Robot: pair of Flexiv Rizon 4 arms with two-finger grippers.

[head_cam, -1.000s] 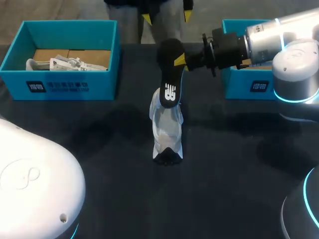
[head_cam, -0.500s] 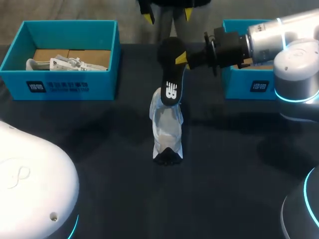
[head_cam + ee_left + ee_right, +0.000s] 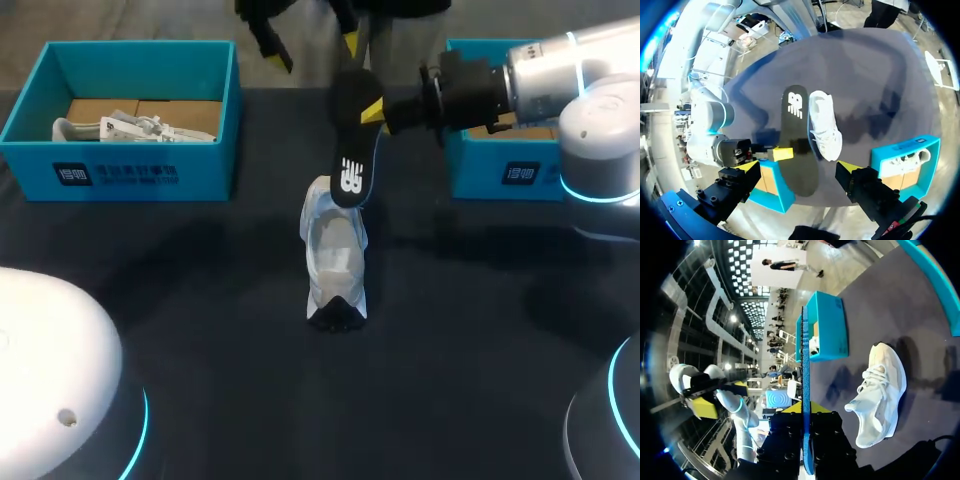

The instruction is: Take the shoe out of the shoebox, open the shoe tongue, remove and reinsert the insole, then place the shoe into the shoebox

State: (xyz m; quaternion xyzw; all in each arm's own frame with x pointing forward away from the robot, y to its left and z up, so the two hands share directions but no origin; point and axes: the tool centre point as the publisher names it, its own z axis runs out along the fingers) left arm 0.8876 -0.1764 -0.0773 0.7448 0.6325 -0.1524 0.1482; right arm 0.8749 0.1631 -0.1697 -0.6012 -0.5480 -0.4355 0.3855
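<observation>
The dark table (image 3: 200,330) fills most of what I see. Two teal shoeboxes sit at its far side. The left box (image 3: 140,175) holds a second white shoe (image 3: 120,128) lying on brown cardboard. In the right box (image 3: 500,172) I can make out only brown cardboard, with my right arm crossing over it.

The white shoe (image 3: 335,255) stands on its sole on the table, between the two boxes and outside both. Above its far end hangs the black insole (image 3: 352,160), tilted, with its logo facing up. Whether its lower end touches the shoe I cannot tell.

My right gripper (image 3: 374,112) has both fingers pinched flat against the insole's upper end. My left gripper (image 3: 800,167) hovers over the table's far edge, its fingers spread wide and nothing between them.
</observation>
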